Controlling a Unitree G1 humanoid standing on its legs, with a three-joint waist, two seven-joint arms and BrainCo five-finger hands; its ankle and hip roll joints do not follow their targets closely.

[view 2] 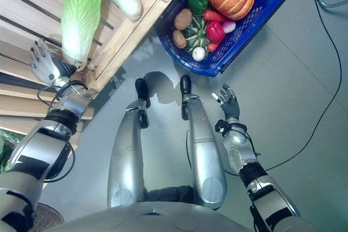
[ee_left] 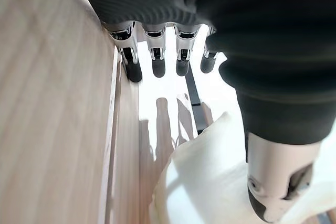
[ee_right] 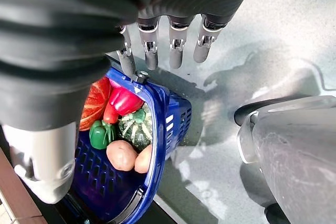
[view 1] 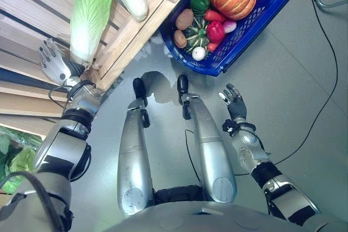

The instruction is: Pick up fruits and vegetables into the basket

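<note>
Left hand (view 1: 54, 64) at the cabbage (view 1: 88, 13)
Both hands empty, fingers straight; right hand (view 1: 232, 100) over the floor beside the basket (view 1: 272, 4). No legible writing.

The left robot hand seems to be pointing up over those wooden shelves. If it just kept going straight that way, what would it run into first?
Probably just the wooden slats. The left robot hand has straight fingers pointing along the shelf, with the napa cabbage lying close beside its line rather than squarely in it. Depth is unclear, so it might brush the cabbage.

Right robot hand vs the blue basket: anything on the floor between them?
No. In the left eye view only bare grey floor separates the open right robot hand from the blue basket.
</note>
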